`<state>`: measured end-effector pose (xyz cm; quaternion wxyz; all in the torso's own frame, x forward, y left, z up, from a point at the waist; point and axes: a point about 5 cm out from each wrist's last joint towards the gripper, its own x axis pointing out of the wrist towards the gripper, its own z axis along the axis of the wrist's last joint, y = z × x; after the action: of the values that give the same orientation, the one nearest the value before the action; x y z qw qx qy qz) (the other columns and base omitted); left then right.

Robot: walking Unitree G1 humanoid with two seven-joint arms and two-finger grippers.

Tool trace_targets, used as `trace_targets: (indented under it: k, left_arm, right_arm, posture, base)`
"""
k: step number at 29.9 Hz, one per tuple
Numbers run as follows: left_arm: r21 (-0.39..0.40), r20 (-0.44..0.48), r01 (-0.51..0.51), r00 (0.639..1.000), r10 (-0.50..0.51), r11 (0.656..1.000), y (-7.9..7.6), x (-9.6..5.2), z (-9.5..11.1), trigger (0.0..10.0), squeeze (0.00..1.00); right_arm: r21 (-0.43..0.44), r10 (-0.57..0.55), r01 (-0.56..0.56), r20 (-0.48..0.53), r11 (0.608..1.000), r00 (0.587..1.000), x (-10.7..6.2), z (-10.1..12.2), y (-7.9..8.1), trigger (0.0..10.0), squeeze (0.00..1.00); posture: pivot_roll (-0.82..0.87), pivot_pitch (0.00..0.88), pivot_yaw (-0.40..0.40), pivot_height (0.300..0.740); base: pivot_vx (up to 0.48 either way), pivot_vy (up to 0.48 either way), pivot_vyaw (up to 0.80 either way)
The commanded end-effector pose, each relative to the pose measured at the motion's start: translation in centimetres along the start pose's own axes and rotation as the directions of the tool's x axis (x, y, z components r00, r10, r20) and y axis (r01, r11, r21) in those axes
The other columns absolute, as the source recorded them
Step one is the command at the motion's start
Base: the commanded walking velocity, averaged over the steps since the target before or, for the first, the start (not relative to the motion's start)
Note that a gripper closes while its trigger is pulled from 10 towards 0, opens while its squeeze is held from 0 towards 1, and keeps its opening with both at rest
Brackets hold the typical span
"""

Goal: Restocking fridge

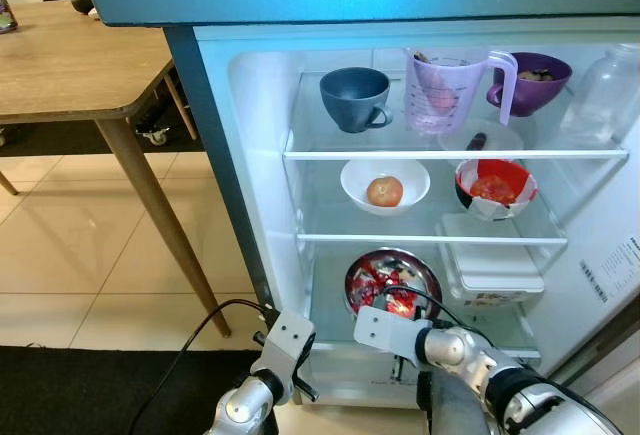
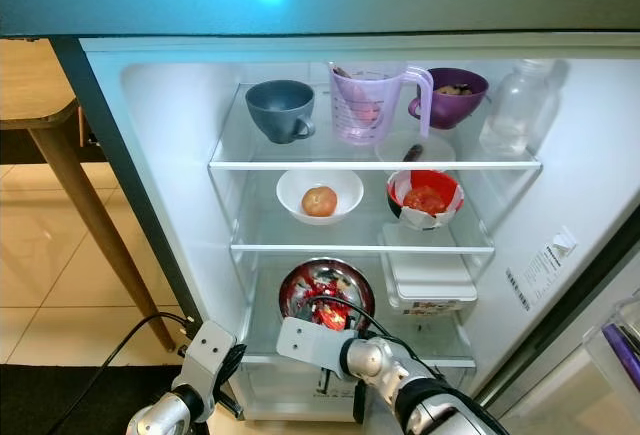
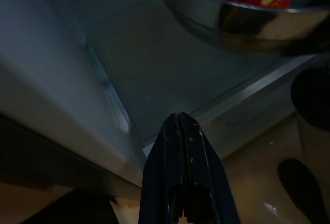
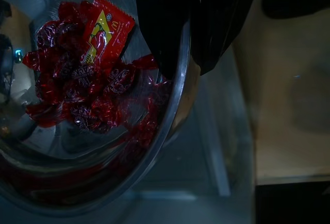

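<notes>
- Steel bowl (image 1: 393,280): round, shiny, holding a heap of red-wrapped sweets (image 4: 85,87) with one red and yellow packet on top. It sits on the lowest glass shelf (image 2: 262,340) of the open fridge (image 2: 160,155).
- Right pincer (image 4: 193,33): its black fingers straddle the bowl's near rim, one inside and one outside, closed on the metal edge. Bowl lies straight ahead of it, sweets just past the fingertips.
- Left pincer (image 3: 180,131): fingers pressed together, holding nothing, pointing at the front edge of the lowest shelf; the bowl is just beyond and to its right.
- Room to move: bare glass on the bowl's left, up to the fridge's inner wall. On its right, a white lidded box (image 1: 490,260) stands just beside it. The shelf above is close over the bowl.
- Further in and up, middle shelf: white bowl with an onion (image 1: 385,190), and a red and white bowl (image 1: 495,187).
- Top shelf, furthest: grey cup (image 1: 355,97), clear lilac jug (image 1: 445,90), purple bowl (image 1: 535,80), clear bottle (image 2: 515,105).
- Far to the left pincer's left, outside the fridge: wooden desk (image 1: 70,65) on a tiled floor (image 1: 60,255).
</notes>
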<state>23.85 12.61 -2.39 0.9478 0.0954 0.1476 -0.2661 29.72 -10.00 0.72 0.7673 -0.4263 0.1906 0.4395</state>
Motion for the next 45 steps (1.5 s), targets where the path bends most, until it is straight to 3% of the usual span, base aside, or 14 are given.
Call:
trace_targets:
  k: [1,7,16,22,28,29,31,38,45]
  left_arm:
    - [0.011,0.009,-0.005,1.000,0.005,1.000,0.0,-0.2,-0.1,10.0,0.00]
    - [0.008,0.047,-0.013,0.999,0.013,1.000,-0.1,-0.2,0.3,10.0,0.00]
    - [0.029,0.213,-0.074,0.975,0.066,0.997,2.5,-0.1,3.2,10.0,0.00]
    - [0.021,0.294,-0.105,0.951,0.094,0.994,2.9,-0.3,4.4,10.0,0.00]
    - [0.037,0.355,-0.082,0.933,0.064,0.996,1.8,-0.8,5.0,10.0,0.00]
    - [0.037,0.355,-0.082,0.933,0.064,0.996,1.8,-0.8,5.0,10.0,0.00]
    - [0.050,0.355,-0.059,0.934,0.037,0.997,1.1,-1.6,4.6,10.0,0.00]
    - [0.052,0.336,-0.037,0.942,0.017,0.998,0.4,-3.0,3.8,10.0,0.00]
    - [0.063,0.334,-0.014,0.942,-0.008,0.998,-0.1,-3.5,4.0,10.0,0.00]
  right_arm:
    - [-0.024,-0.024,0.024,-0.006,0.999,1.000,0.2,0.7,-0.6,10.0,0.00]
    - [0.006,-0.083,0.084,-0.008,0.996,0.996,0.6,2.0,-1.9,10.0,0.00]
    - [0.097,-0.172,0.177,-0.054,0.979,0.984,0.3,2.1,-4.0,10.0,0.00]
    - [0.166,-0.208,0.220,-0.085,0.961,0.974,0.1,1.7,-4.6,10.0,0.00]
    - [0.226,-0.221,0.242,-0.112,0.944,0.969,0.0,1.3,-4.6,10.0,0.00]
    - [0.226,-0.221,0.242,-0.112,0.944,0.969,0.0,1.3,-4.6,10.0,0.00]
    - [0.314,-0.221,0.244,-0.106,0.918,0.969,0.0,1.2,-4.4,10.0,0.00]
    - [0.380,-0.238,0.255,-0.090,0.889,0.967,0.1,1.3,-4.4,10.0,0.00]
    - [0.322,-0.263,0.262,-0.042,0.910,0.964,0.3,2.6,-5.0,10.0,0.00]
  posture:
    - [-0.07,0.000,0.007,0.467]
    - [-0.06,0.000,-0.004,0.467]
    - [-0.03,0.099,-0.026,0.467]
    - [-0.01,0.145,-0.033,0.467]
    - [0.02,0.204,-0.040,0.467]
    - [0.02,0.204,-0.040,0.467]
    - [0.05,0.237,-0.039,0.467]
    - [0.07,0.258,-0.026,0.467]
    - [0.10,0.266,-0.012,0.467]
  base:
    - [0.000,0.000,0.00]
    - [0.000,0.000,0.00]
    - [0.000,0.000,0.00]
    - [0.000,0.000,0.00]
    - [0.000,0.000,0.00]
    - [0.000,0.000,0.00]
    - [0.000,0.000,0.00]
    - [0.000,0.000,0.00]
    - [0.000,0.000,0.00]
